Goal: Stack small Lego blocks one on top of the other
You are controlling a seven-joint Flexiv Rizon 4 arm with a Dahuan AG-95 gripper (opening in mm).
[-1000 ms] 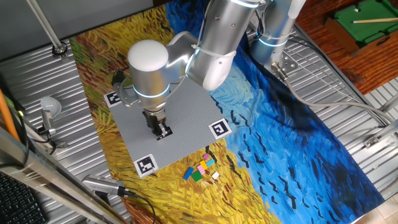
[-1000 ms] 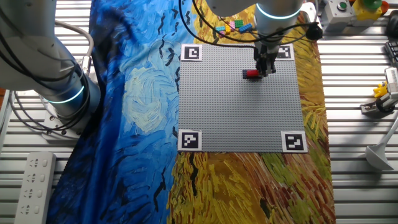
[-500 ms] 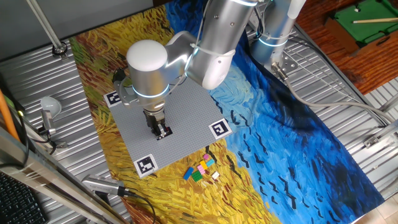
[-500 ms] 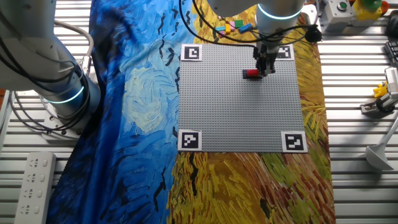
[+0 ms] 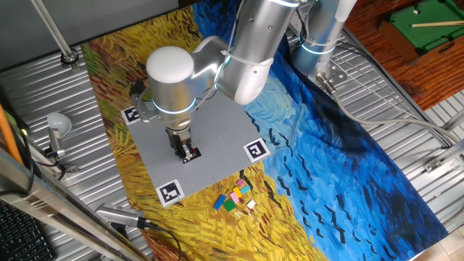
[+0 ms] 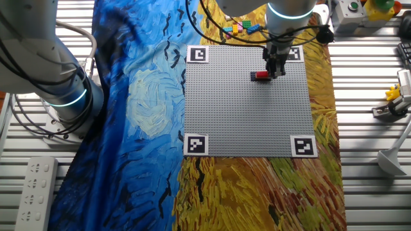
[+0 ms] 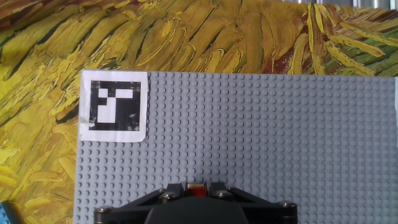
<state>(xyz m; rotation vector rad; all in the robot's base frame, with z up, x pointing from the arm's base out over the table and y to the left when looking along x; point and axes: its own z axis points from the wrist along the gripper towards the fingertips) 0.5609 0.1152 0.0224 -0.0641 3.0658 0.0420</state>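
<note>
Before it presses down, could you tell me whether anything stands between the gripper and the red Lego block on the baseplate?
Nothing visible does: the gripper already has its fingers around the red Lego block on the grey baseplate, with a dark brick under it.

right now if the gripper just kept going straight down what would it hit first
Most likely the red brick under the gripper, already on the grey baseplate. The fingers flank something reddish; contact is unclear.

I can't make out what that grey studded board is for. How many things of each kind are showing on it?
Black-and-white square markers: 4 (one partly behind the gripper)
Red block: 1
Dark block: 1
Total: 6
</note>
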